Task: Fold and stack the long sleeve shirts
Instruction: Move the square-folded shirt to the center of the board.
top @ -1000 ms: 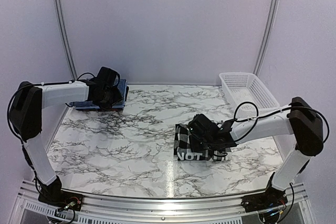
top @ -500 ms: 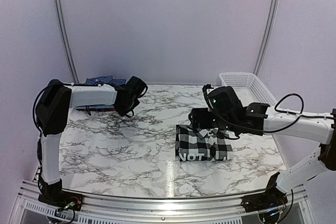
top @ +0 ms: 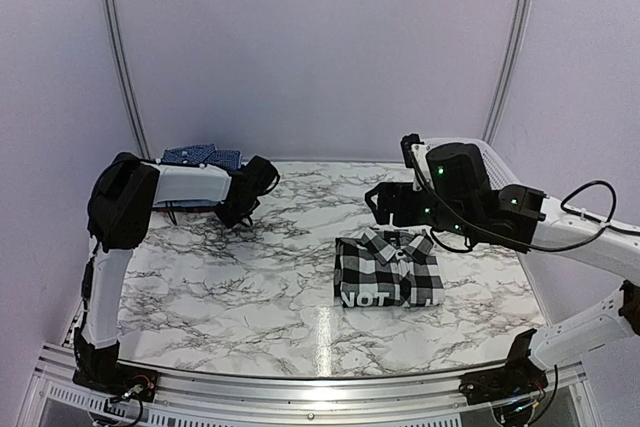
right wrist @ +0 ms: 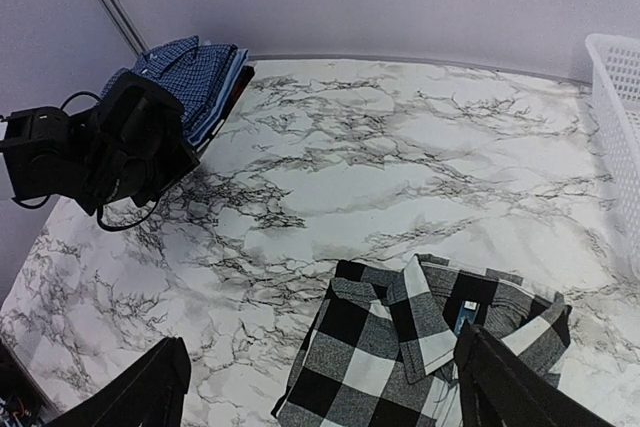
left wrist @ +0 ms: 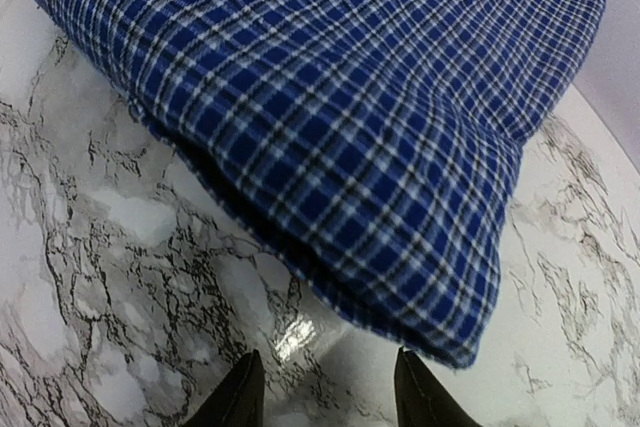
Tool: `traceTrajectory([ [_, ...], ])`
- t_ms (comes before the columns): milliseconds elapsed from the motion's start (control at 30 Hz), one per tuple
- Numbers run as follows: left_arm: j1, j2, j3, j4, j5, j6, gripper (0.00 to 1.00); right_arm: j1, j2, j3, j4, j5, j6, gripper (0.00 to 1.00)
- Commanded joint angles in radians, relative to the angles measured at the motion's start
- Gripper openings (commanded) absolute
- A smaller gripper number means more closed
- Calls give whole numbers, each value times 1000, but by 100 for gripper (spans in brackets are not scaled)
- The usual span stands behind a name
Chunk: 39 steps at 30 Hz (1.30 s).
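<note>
The black-and-white checked shirt (top: 388,269) lies folded on the marble table (top: 230,277), collar up, white lettering at its near edge; it also shows in the right wrist view (right wrist: 420,357). The dark blue checked shirts (top: 200,157) lie folded in a pile at the back left, also in the left wrist view (left wrist: 340,117) and the right wrist view (right wrist: 195,72). My left gripper (top: 245,209) is open and empty, just off the pile's edge (left wrist: 325,397). My right gripper (top: 395,202) is open and empty, raised above the checked shirt's far side (right wrist: 320,387).
A white plastic mesh basket (top: 490,172) stands at the back right, partly behind my right arm; its rim shows in the right wrist view (right wrist: 615,137). Purple walls close the back and sides. The left arm (top: 180,182) stretches along the back left.
My right gripper has let go of the checked shirt and risen up and back, leaving it folded flat. My left gripper has come down beside the blue pile.
</note>
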Motion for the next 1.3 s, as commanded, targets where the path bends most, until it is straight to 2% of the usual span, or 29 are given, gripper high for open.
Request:
traceTrajectory([
  [0,35,42,46,-49,-20,31,45,-5,-43,-7,-2,-1,0,88],
  [133,50,82,101,-50,-9,81,40,-5,-53,-24,0,5,9,88],
  [267,58,98,109,-48,-1,83,26,-6,-53,-39,0,10,20,88],
  [367,58,105,115,-48,4,93,10,-6,-52,-52,5,5,26,88],
  [400,58,107,115,-48,9,94,1,-5,-52,-55,6,4,28,88],
  [667,28,71,82,-48,10,94,0,-6,-51,-81,18,4,28,88],
  [933,-22,18,34,-48,23,23,0,-5,-48,-95,32,-6,33,88],
  [1267,-154,-51,-50,-47,105,-91,0,-7,-70,-139,25,9,36,88],
])
